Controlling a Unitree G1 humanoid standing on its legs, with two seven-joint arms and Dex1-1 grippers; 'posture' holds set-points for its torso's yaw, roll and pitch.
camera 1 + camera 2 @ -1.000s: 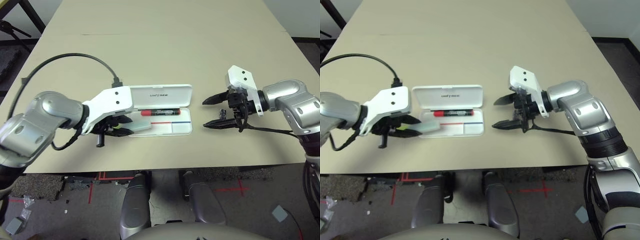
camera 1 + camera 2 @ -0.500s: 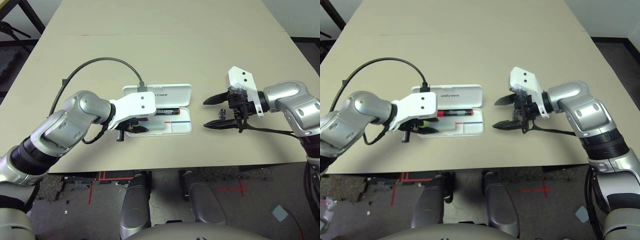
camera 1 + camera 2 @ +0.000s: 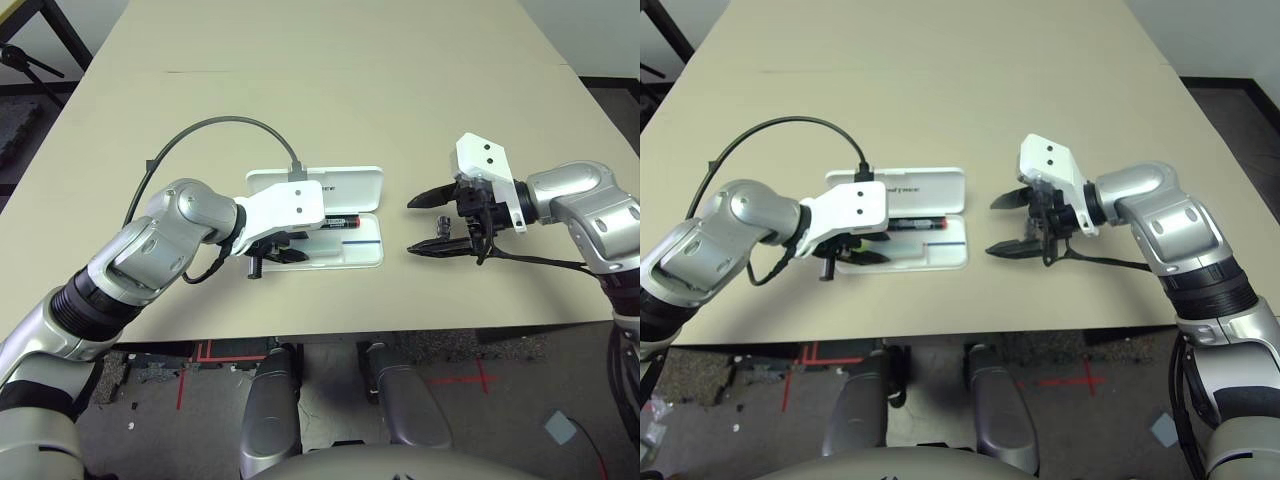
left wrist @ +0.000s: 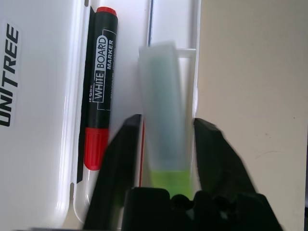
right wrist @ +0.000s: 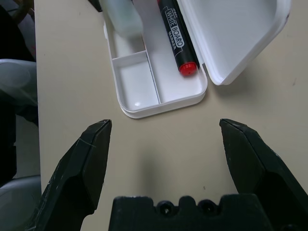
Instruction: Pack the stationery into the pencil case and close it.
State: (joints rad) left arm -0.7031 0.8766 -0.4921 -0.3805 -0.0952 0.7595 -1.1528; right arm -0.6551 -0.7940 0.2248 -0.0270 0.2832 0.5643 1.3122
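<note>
While left hand (image 4: 166, 139) angles down over the pencil case (image 3: 365, 255), fingers seemingly loose round highlighter (image 4: 163, 115), right hand (image 3: 425, 222) hangs spread.

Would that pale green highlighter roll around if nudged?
Probably not much: the pale green highlighter looks flat-sided and sits inside the open white plastic case. Its smooth plastic body may be slippery. It looks light and stiff.

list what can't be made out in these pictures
- Highlighter, left wrist view: blurred; whether the left hand touches it is unclear.
- Highlighter in the eye views: partly hidden under the left hand.
- Marker, left eye view: one end covered by the left wrist.
- Case, right wrist view: far end cut off by the edge.
</note>
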